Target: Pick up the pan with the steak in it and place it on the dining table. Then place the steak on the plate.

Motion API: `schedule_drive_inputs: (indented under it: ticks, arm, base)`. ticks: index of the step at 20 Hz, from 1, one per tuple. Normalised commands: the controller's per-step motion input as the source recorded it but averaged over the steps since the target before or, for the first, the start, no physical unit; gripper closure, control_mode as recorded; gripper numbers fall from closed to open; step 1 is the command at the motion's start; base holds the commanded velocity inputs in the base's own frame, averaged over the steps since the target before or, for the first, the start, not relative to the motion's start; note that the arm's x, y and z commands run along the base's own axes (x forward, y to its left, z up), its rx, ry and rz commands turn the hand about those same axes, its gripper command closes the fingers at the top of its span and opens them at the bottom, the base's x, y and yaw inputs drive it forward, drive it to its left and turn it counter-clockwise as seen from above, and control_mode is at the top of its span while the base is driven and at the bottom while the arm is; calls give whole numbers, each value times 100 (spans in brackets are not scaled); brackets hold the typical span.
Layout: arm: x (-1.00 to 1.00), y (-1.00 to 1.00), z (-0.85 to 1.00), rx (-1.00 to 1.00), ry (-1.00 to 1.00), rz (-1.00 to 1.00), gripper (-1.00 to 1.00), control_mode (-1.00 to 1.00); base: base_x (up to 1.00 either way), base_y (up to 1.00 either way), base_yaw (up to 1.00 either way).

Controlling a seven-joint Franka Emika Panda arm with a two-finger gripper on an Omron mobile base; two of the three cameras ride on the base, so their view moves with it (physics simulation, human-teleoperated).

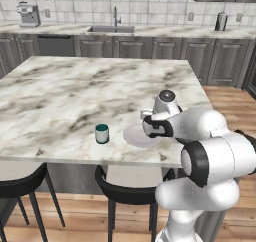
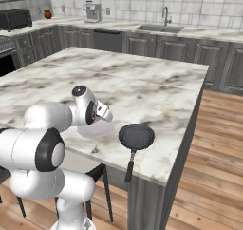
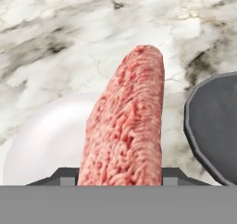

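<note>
**Steak held above the plate**

The gripper (image 3: 119, 179) clamps the steak (image 3: 127, 121) edge-up over the white plate (image 3: 44, 140). The empty pan (image 2: 136, 136) sits on the dining table (image 2: 142, 89), at the plate's three o'clock.

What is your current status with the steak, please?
Gripper shut on steak, above plate. Pan empty on dining table. Nothing in the way.
</note>
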Motion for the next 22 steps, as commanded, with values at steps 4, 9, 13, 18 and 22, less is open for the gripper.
schedule_drive_inputs:
  ticks: [4,9,13,18,22]
  arm:
    - [-4,37,0,0,0,-1,100,-100]
    - [0,1,0,0,0,0,100,-100]
    - [0,1,-13,0,1,0,100,-100]
    - [3,7,-18,1,3,0,100,-100]
    - [7,20,-21,0,3,0,100,-100]
  base:
    - [0,0,0]
    - [0,0,0]
    - [0,0,0]
    - [0,0,0]
    - [0,0,0]
